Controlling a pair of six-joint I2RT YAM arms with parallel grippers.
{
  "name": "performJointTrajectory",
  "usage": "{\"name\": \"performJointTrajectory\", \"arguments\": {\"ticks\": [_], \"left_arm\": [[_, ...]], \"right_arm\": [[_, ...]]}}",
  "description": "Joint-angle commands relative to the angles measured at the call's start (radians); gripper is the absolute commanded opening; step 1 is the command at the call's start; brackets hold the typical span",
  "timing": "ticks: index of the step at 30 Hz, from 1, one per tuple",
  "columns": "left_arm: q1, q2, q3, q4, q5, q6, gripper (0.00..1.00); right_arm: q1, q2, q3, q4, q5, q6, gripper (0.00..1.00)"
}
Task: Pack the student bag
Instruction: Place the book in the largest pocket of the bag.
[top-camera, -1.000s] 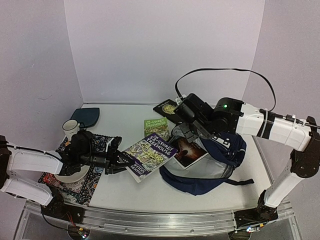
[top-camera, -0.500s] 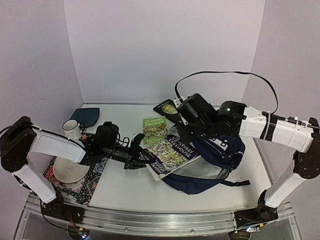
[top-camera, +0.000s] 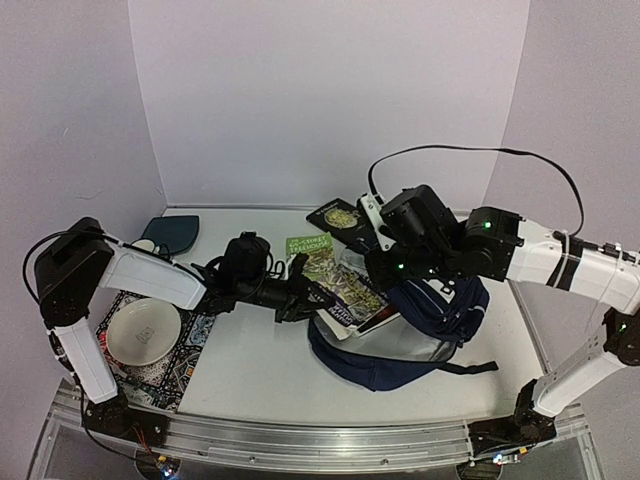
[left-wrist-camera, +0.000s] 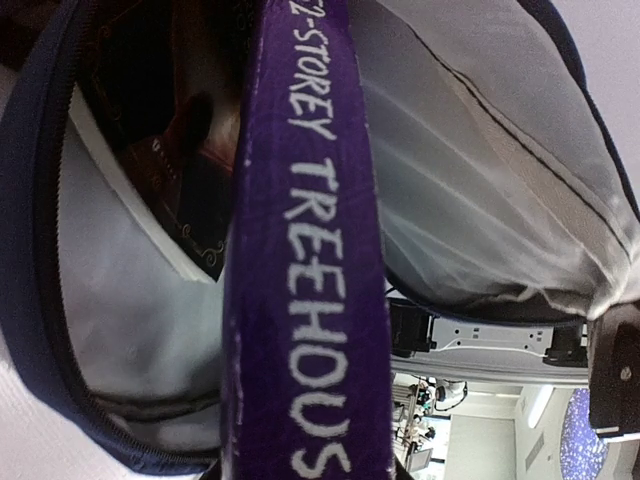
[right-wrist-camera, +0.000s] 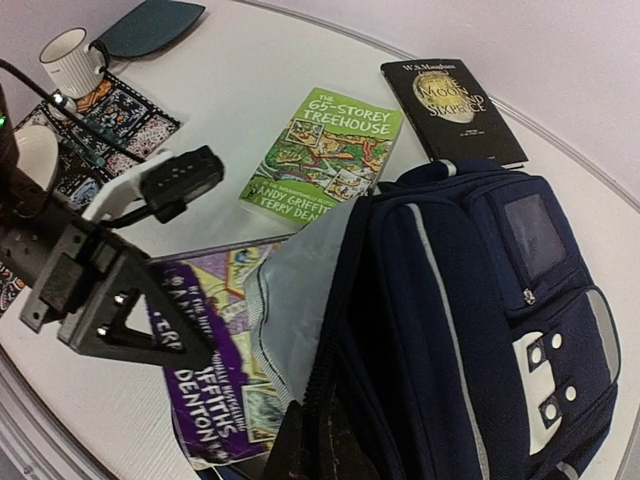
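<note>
- The student bag (top-camera: 452, 300) is soft navy fabric with thin pale stripes and white buckle patches on its front pocket. Its lining (left-wrist-camera: 480, 190) is smooth, pale grey and creased where it sags.
- The purple book (top-camera: 347, 297) is a thin glossy paperback with white block letters down its spine. The green book (top-camera: 309, 249) and the black book (top-camera: 338, 215) are flat paperbacks lying face up on the white table (top-camera: 250, 370).
- A round pale plate (top-camera: 143, 335) sits on a busy patterned mat (top-camera: 195, 325). A flat teal pouch (top-camera: 172, 232) lies at the far left with a white mug (right-wrist-camera: 68, 55) near it.
- The bag lies right of centre on the table, with its long axis running roughly left to right. Its mouth gapes toward the left arm and its front pocket is turned up and to the right. A dark strap (top-camera: 470, 365) trails off at the near right.
- The right gripper (top-camera: 383, 268) is closed tight, pinching the upper rim of the bag's mouth and holding it raised.
- The left gripper (top-camera: 303, 297) is clamped narrowly on the purple book's near end. The book's far end sits inside the mouth, beside a dark-covered book (left-wrist-camera: 170, 130) lying in the bag.
- A second earlier the purple book was further left and wholly outside the bag, and the left arm was drawn back low over the plate. That arm has since reached rightward, uncovering the plate and carrying the book into the opening. From above, the dark-covered book is now mostly covered.
</note>
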Motion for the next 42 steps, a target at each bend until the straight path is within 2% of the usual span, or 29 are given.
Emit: {"name": "performJointTrajectory", "arguments": {"ticks": [1,8,19,22,25,34,38,42], "left_arm": [[-0.026,0.077,0.152,0.122,-0.043,0.011,0.0],[-0.06,0.216,0.265,0.122,-0.095,0.005,0.0],[-0.119,0.336,0.37,0.122,-0.222,0.007,0.01],[-0.125,0.356,0.357,0.121,-0.244,0.012,0.1],[-0.127,0.332,0.308,0.118,-0.29,0.053,0.3],[-0.133,0.191,0.2,0.014,-0.411,0.189,0.7],[-0.145,0.136,0.157,-0.008,-0.418,0.213,0.82],[-0.155,0.069,0.104,-0.042,-0.438,0.229,0.83]], "right_arm": [[0.009,-0.064,0.012,0.146,-0.08,0.037,0.0],[0.01,-0.072,0.001,0.161,-0.107,0.047,0.0],[0.01,-0.083,-0.021,0.165,-0.13,0.067,0.0],[0.01,-0.087,-0.037,0.162,-0.093,0.063,0.0],[0.009,-0.099,-0.065,0.15,-0.031,0.053,0.0],[0.01,-0.118,-0.152,0.124,0.062,0.059,0.0],[0.01,-0.125,-0.173,0.106,0.096,0.063,0.0],[0.009,-0.153,-0.203,0.08,0.115,0.07,0.0]]}}
